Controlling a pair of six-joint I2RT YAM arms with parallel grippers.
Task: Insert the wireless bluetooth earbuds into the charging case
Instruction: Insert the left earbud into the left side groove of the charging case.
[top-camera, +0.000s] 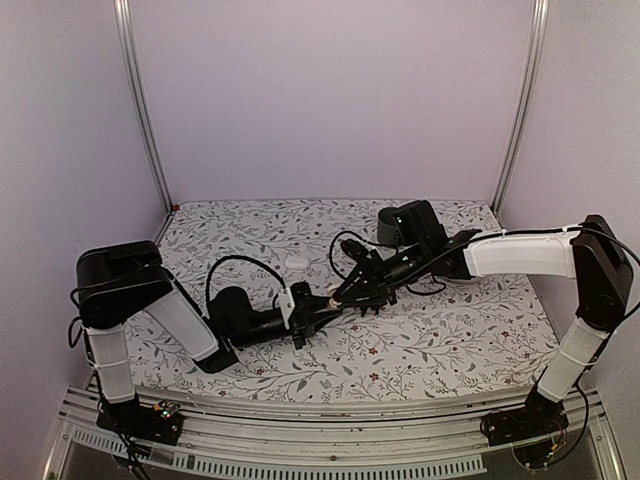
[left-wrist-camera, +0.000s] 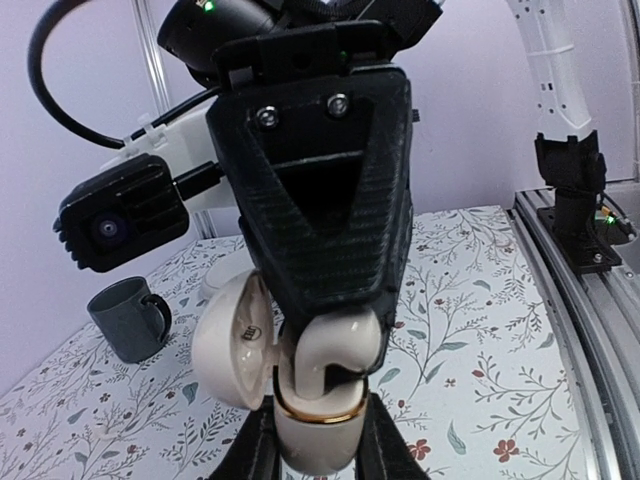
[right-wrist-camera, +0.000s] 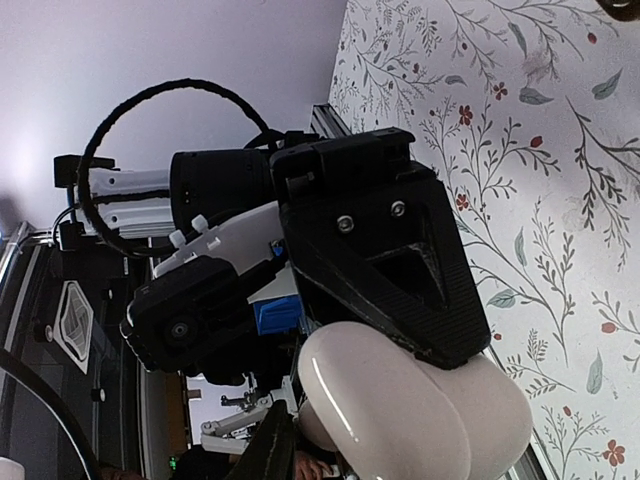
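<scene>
Top view: over the table's middle, the left tool (top-camera: 322, 308) and right tool (top-camera: 352, 292) meet tip to tip. A small white item (top-camera: 297, 262), too small to name, lies toward the far edge.

Left wrist: the left tool is clenched on the white charging case (left-wrist-camera: 312, 440), whose lid (left-wrist-camera: 232, 340) is swung open. The right tool presses down from above, near a grey mug (left-wrist-camera: 128, 318).

Right wrist: the case fills the foreground. I cannot tell the right tool's grip, and the earbuds are hidden.
</scene>
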